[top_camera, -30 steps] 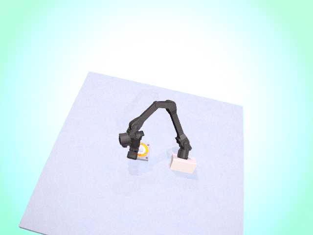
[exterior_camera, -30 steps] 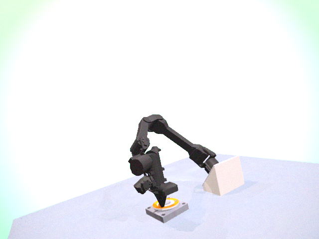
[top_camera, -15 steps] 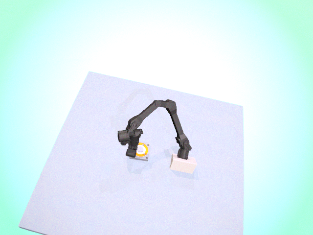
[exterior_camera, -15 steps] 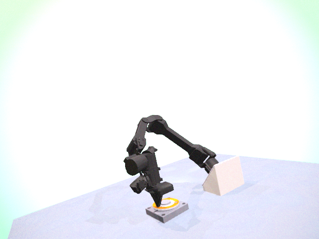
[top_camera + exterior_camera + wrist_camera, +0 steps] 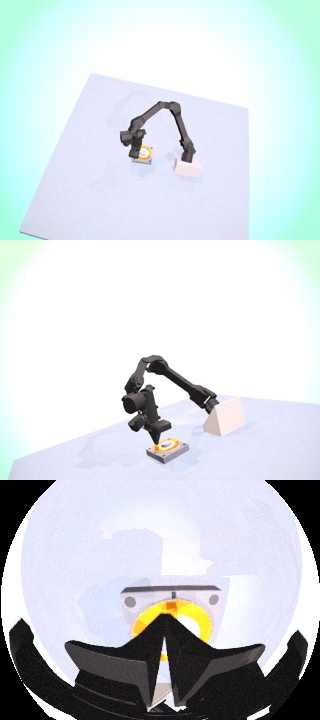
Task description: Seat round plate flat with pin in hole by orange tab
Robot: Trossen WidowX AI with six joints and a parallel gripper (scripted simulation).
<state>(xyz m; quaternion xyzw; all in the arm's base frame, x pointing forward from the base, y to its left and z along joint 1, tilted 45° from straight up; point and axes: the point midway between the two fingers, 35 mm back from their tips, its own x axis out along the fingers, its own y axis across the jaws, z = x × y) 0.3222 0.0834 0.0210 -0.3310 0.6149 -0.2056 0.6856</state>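
Note:
The round plate (image 5: 150,153) (image 5: 177,444) (image 5: 205,626), with an orange rim and white middle, sits around the grey post (image 5: 142,152) (image 5: 165,443) on the square grey base (image 5: 141,162) (image 5: 178,453) (image 5: 217,611). The orange tab (image 5: 156,447) (image 5: 171,606) stands up from the rim, beside a short dark mark on the base in the wrist view. My gripper (image 5: 156,443) (image 5: 164,617) is shut and empty. Its tips are at the tab, apparently touching or just above it. The pin and the tab's hole cannot be made out, and whether the plate lies fully flat is unclear.
The arm's cream wedge-shaped mount (image 5: 187,168) (image 5: 231,416) stands on the pale table (image 5: 103,206) (image 5: 279,436), right of the base in the top and exterior views. The arm arches over from it. Dark round spots mark the base's corners.

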